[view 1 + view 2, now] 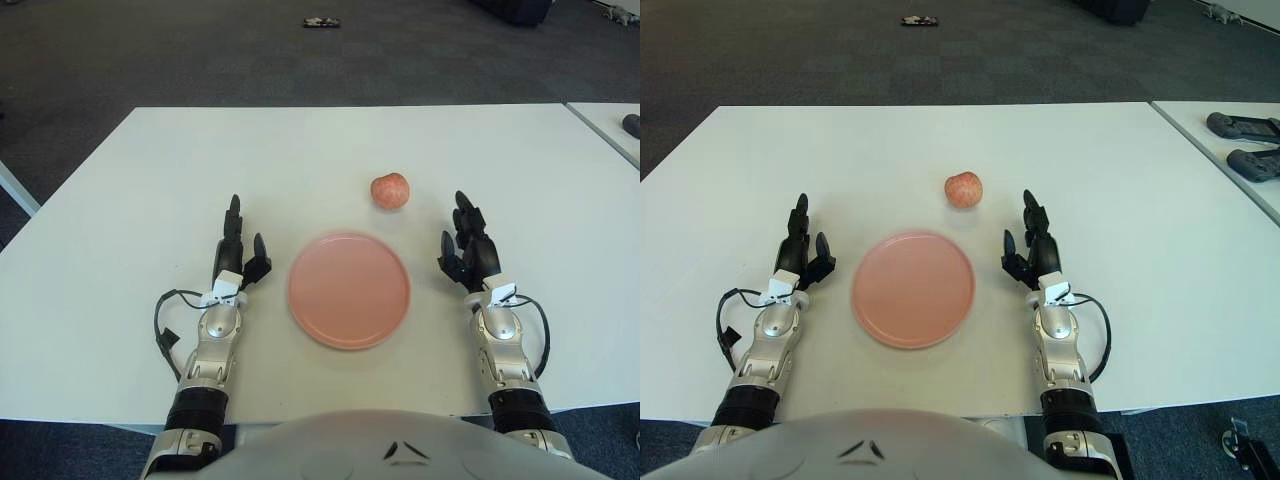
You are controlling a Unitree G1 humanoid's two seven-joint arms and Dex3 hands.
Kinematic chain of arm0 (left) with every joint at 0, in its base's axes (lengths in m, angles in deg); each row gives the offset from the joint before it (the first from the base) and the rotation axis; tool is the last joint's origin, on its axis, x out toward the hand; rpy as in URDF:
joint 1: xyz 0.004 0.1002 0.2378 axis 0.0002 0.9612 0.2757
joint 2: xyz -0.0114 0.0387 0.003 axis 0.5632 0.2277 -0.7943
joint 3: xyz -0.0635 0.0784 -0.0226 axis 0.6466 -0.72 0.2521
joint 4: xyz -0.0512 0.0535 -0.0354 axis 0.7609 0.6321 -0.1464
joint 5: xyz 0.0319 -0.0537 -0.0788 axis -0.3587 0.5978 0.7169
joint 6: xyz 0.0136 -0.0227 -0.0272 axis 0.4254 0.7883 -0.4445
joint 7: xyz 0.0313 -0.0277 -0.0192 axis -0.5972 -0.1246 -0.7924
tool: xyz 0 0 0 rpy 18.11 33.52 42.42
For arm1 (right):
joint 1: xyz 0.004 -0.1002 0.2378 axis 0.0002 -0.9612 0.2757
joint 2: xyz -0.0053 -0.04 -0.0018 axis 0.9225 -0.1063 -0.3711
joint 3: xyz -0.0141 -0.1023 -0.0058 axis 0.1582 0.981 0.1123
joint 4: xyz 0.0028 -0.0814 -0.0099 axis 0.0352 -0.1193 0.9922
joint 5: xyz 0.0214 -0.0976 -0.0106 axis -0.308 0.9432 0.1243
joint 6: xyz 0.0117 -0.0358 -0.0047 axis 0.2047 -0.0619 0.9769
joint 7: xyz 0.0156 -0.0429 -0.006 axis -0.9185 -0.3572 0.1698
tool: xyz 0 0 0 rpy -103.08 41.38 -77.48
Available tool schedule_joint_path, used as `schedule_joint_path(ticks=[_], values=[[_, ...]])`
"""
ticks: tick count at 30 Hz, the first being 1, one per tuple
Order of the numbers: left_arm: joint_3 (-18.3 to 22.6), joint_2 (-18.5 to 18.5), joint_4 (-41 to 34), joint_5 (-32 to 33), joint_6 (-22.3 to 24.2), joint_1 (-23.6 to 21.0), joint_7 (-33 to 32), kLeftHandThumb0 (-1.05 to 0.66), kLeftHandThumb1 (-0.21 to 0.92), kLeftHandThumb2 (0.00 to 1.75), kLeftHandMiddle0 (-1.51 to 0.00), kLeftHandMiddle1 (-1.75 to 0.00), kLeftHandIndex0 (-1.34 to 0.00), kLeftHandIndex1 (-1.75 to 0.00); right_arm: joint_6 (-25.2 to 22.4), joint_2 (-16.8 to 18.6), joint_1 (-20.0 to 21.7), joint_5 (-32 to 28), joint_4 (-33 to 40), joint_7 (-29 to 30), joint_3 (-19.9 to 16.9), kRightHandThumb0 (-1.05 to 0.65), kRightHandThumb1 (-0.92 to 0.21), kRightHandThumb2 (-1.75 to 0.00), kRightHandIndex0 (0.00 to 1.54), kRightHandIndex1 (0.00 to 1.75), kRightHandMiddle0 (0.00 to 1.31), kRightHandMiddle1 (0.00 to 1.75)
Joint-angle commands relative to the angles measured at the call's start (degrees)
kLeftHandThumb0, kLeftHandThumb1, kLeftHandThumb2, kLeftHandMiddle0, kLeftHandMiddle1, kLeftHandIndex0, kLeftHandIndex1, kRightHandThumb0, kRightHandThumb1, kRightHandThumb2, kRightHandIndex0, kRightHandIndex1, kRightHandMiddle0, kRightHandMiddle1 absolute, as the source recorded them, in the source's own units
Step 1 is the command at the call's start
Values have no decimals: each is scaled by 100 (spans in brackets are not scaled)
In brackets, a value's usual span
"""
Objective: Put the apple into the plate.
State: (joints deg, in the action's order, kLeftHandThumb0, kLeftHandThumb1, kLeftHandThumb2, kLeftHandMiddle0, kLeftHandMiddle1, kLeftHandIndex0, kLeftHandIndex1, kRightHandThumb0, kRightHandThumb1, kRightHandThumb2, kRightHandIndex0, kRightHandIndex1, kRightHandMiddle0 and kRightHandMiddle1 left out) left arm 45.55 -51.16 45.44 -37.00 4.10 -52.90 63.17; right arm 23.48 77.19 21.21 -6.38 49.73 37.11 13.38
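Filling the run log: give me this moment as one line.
apple: on table, beyond plate, untouched | plate: empty | right hand: open, right of plate, near apple | left hand: open, left of plate

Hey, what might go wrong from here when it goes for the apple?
The apple is round and sits loose on the table, so a nudge from the open right hand may roll it away. Carried low, it might clip the pink plate rim. The left hand shows left of the plate.
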Motion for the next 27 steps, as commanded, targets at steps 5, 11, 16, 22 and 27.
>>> schedule_joint_path(ticks=[5, 11, 16, 22, 27], values=[[30, 42, 145, 38, -119, -116, -16, -93, 92, 101, 0, 0, 0, 0, -176, -230, 659, 312, 333, 485, -244, -75, -92, -74, 7, 0, 0, 14], [16, 38, 159, 35, -120, -130, 3, -93, 92, 101, 0, 0, 0, 0, -263, -369, 1413, 680, 479, 1027, -451, -83, -92, -78, 1, 0, 0, 1], [3, 29, 137, 52, -19, -142, 37, -94, 92, 101, 0, 0, 0, 0, -758, -496, 2043, 889, 908, 1054, -360, -83, -92, -76, 0, 0, 0, 0], [-2, 50, 154, 34, 68, -179, 37, -94, 92, 101, 0, 0, 0, 0, -623, -791, 2761, 995, 335, 1079, -333, -79, -92, -66, 1, 0, 0, 0], [-2, 66, 192, 21, 65, -207, 27, -94, 92, 101, 0, 0, 0, 0, -413, -913, 3052, 1012, -189, 1081, -251, -74, -92, -53, 2, 1, 2, 2]])
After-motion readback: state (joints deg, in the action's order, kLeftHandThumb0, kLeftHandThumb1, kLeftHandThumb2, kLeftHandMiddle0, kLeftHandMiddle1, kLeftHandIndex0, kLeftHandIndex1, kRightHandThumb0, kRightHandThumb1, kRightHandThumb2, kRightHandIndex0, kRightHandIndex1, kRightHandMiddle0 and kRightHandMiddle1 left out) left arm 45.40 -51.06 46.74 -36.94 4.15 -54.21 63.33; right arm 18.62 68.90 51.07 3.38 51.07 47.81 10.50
